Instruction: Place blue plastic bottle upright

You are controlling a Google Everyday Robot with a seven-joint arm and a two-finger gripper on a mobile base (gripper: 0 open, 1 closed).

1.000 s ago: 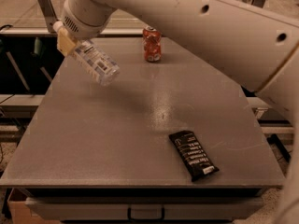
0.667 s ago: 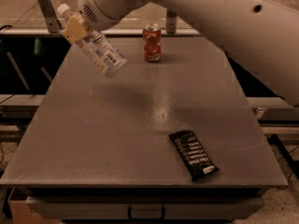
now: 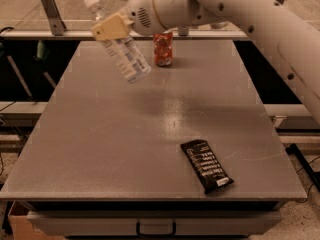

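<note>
Holding a light, slippery bottle aloft at a slant

The gripper point(image 3: 113, 27) is clamped across the upper part of the blue plastic bottle point(image 3: 129, 60), just under its white cap point(image 3: 91, 2). The bottle hangs clear of the table point(image 3: 90, 149) and is tilted. Its cap sticks out above the gripper, and its body slopes away below it and to the right in the view.

Thin ribbed plastic like this is probably light. It likely gives under pressure and could pivot between the pads. A hold on the ribbed body nearer the middle would likely steady it better than one by the neck.

A red soda can point(image 3: 163, 49) stands near the gripper, to its right. A dark wrapper point(image 3: 206, 165) lies well apart from it, toward the table's front edge.
</note>
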